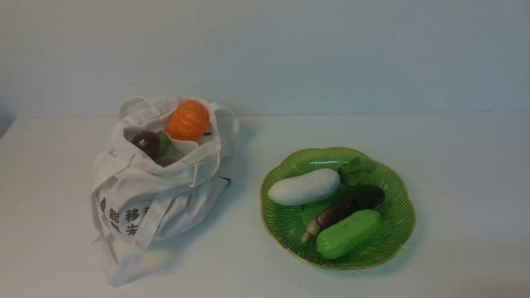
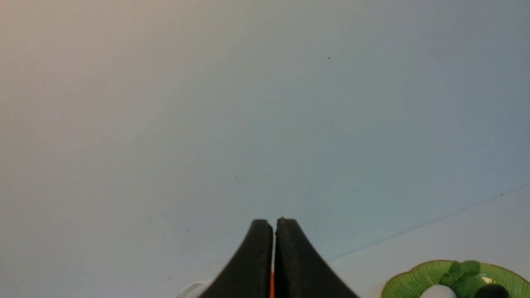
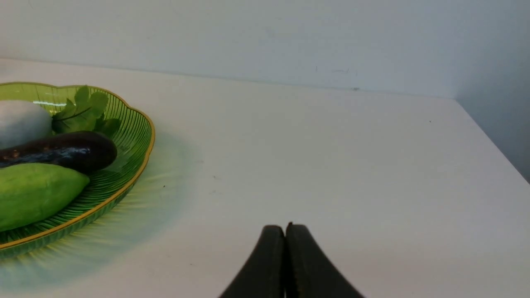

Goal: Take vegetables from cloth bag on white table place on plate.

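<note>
Resting in the open mouth of the cloth bag (image 1: 157, 194), the orange pumpkin (image 1: 187, 120) sat highest, with the dark purple round one (image 1: 145, 142) and the small green one (image 1: 164, 142) touching each other just beside it, lower in the folds. Neither hand appeared in the front view. Each wrist view showed its own fingers pressed together on nothing: the left hand (image 2: 273, 221) pointed mostly at the wall, with the plate (image 1: 397, 215) only at the edge of its sight, while the right hand (image 3: 285, 227) hung low over the bare surface (image 1: 455, 165) with the plate near it, ahead and off to one side. The bag lay well apart from the right hand, so the left looked the likelier one to reach it.

On the plate lay the white radish (image 1: 304, 187), a long dark eggplant (image 1: 352, 203) and a green oblong vegetable (image 1: 348, 234), side by side.

The pumpkin looked like light, hard, glossy plastic, so probably slippery. Its ribs should give the pads some purchase if taken across its widest part from above. The limp cloth would likely sag or snag, so the fingers should stay clear of the rim and handles.
</note>
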You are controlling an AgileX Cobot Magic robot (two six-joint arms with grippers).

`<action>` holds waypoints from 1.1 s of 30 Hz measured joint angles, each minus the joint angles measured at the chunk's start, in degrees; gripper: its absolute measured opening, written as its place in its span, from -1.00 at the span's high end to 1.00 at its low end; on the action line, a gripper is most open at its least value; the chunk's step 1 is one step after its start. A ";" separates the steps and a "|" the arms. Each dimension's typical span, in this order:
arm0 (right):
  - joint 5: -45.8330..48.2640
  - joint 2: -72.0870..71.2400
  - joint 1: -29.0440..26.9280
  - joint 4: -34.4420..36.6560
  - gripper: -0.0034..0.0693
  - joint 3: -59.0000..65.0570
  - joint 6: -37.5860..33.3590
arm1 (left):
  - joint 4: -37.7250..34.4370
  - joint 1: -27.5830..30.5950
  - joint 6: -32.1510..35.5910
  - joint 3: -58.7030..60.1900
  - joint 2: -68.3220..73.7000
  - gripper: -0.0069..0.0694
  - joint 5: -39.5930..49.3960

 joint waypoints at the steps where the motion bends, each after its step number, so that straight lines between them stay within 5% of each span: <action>1: 0.00 0.00 0.00 0.00 0.95 0.00 0.00 | 0.00 0.00 0.00 0.49 -0.07 0.83 0.00; 12: 0.00 0.00 0.00 0.00 0.95 0.00 0.00 | -0.44 0.53 -1.14 7.01 -0.64 0.83 -0.01; 24: 0.00 0.00 0.00 0.00 0.95 0.00 0.00 | -9.23 18.31 2.67 34.31 -13.40 0.83 -8.66; 33: 0.00 0.00 0.00 0.00 0.95 0.00 0.00 | -9.41 19.88 2.33 39.60 -13.40 0.83 -4.90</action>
